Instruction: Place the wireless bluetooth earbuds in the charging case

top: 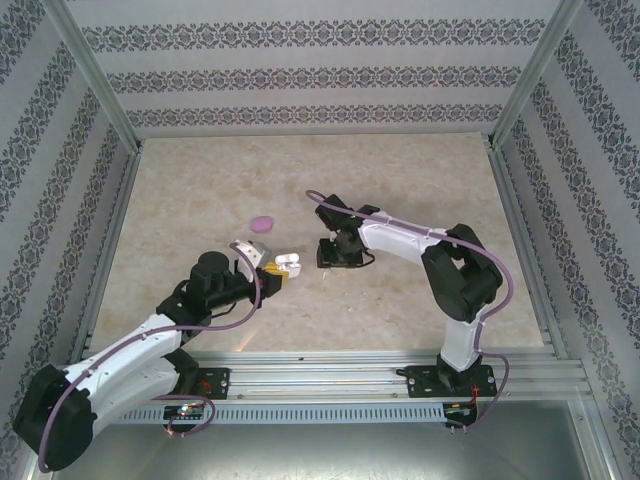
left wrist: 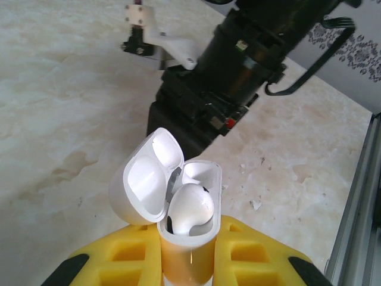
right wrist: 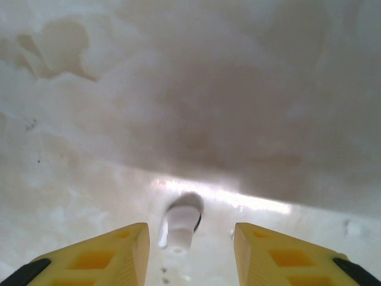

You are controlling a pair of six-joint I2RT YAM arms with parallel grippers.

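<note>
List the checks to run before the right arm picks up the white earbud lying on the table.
1. White charging case clamped in left gripper: ok.
2. Lid swung open: ok.
3. Seated earbud sits down in the case: ok.
4. Second socket free: cannot tell, the seated earbud hides much of the opening.
5. Loose earbud lies on the table between the right gripper's parted jaws: ok.
6. Grip on the loose earbud: not ok, both fingers stand apart from it.
</note>
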